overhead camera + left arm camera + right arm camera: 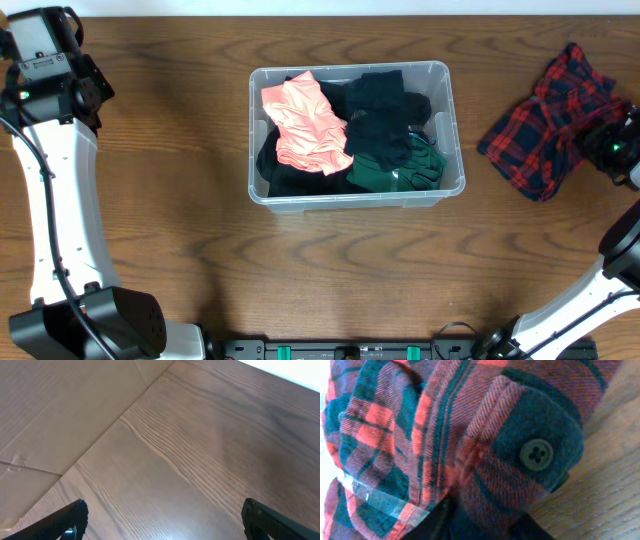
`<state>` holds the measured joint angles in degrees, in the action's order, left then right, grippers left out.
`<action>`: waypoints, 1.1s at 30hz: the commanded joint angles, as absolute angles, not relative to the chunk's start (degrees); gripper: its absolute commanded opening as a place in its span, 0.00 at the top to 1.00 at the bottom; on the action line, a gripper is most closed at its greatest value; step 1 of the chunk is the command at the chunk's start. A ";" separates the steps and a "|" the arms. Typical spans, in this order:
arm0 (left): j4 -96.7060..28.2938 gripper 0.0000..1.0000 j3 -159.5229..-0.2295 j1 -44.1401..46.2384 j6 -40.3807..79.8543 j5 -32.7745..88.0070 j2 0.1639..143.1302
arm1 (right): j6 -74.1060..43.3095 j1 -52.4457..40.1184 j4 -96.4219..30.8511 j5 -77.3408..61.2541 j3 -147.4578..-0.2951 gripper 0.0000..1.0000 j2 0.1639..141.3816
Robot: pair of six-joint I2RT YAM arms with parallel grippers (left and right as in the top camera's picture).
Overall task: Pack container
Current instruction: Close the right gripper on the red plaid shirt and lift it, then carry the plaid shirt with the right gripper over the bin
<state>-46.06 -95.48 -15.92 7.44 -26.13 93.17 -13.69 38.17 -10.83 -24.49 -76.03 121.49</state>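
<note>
Clothes (340, 130) in container (355, 200); shirt (545, 125) right, on table (150, 230).

I have bare table (150, 200) all round the bin (350, 203): wide lanes to its left and along its near side, and a narrow gap between it and the plaid shirt (545, 125) lying at the right. The bin's mouth is crowded, with pink cloth (305, 122), black clothes (385, 100) and green cloth (395, 168) covering its floor. Plain wood lies under my left gripper (165, 520). The shirt fills the right wrist view.
</note>
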 commanded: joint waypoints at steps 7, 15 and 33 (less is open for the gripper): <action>-46.06 0.02 -95.46 -16.05 7.09 -27.07 93.23 | -13.72 37.43 -11.51 -32.88 -76.07 0.99 121.62; -46.06 0.02 -95.46 -16.05 7.09 -27.07 93.23 | -13.67 36.25 -12.23 -35.35 -76.07 0.99 110.41; -46.04 0.02 -95.46 -16.05 7.11 -27.05 93.23 | -27.03 16.12 -5.67 -31.92 -76.07 0.99 85.52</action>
<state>-46.09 -95.48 -15.92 7.44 -26.13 93.17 -19.94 19.57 -7.49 -32.36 -75.53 88.60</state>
